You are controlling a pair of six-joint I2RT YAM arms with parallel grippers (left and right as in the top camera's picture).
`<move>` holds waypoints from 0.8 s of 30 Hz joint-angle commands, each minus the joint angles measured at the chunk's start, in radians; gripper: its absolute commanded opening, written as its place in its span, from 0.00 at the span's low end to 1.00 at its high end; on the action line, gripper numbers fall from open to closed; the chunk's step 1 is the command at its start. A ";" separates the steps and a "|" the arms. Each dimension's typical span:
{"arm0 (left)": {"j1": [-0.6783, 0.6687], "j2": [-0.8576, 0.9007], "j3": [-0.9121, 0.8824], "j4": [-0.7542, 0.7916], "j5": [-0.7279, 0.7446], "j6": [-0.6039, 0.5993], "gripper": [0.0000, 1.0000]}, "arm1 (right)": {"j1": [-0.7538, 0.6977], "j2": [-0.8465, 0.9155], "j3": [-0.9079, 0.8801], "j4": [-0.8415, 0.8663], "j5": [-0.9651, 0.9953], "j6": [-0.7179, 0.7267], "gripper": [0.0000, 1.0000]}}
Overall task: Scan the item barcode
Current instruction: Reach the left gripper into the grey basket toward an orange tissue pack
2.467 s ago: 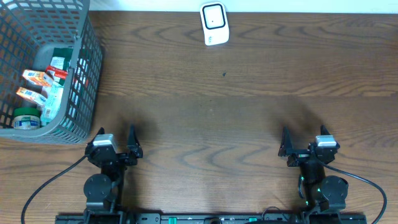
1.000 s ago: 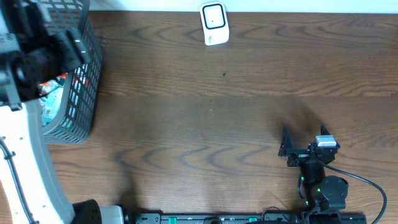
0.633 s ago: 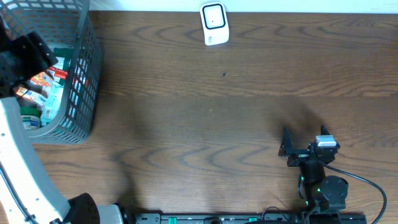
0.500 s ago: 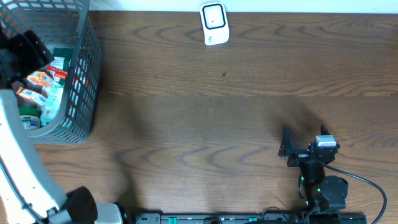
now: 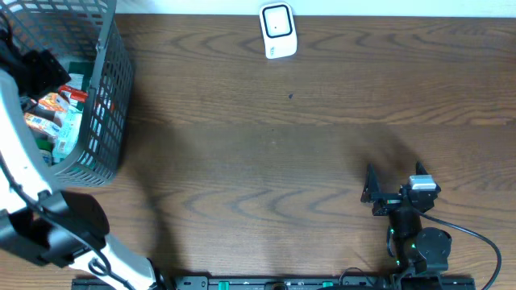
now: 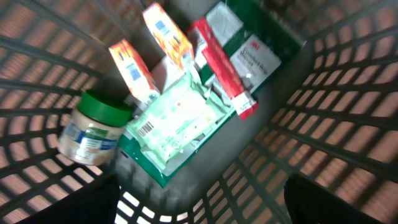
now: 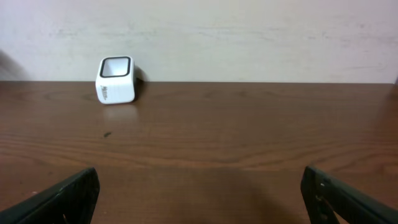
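Left arm [image 5: 16, 161]: long white link, rounded black joint below it. Right arm [image 5: 418, 240]: black, round joint housing, silver-white block on top, small green lights, thin black cable [image 5: 468, 228] looping off right. Black base rail [image 5: 274, 283], teal marks.

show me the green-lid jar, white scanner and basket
green-lid jar [image 6: 88, 134], left wrist view, on its label
white scanner [image 5: 277, 34], overhead view, on its white body
basket [image 5: 113, 105], overhead view, on its mesh wall

You face a staged shop checkout in a robotics lab: a dark wooden tabletop [image 5: 322, 153], 1 white barcode scanner [image 5: 277, 31] at its far edge, 1 grey mesh basket [image 5: 111, 89] of packaged groceries [image 6: 177, 124] at its far-left corner, 2 robot arms [image 5: 415, 242] mounted at its near edge, a plain pale wall [image 7: 249, 37] behind.
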 commanded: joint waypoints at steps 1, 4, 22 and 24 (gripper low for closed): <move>0.003 0.041 0.000 -0.003 -0.009 0.013 0.86 | -0.003 -0.005 -0.001 -0.004 0.000 -0.005 0.99; 0.003 0.073 0.000 0.010 -0.009 -0.006 0.86 | -0.003 -0.005 -0.001 -0.004 0.000 -0.005 0.99; 0.003 0.126 0.000 0.120 -0.111 -0.409 0.85 | -0.003 -0.005 -0.001 -0.004 0.000 -0.005 0.99; 0.003 0.126 0.000 0.136 -0.114 -0.433 0.86 | -0.003 -0.005 -0.001 -0.004 0.000 -0.005 0.99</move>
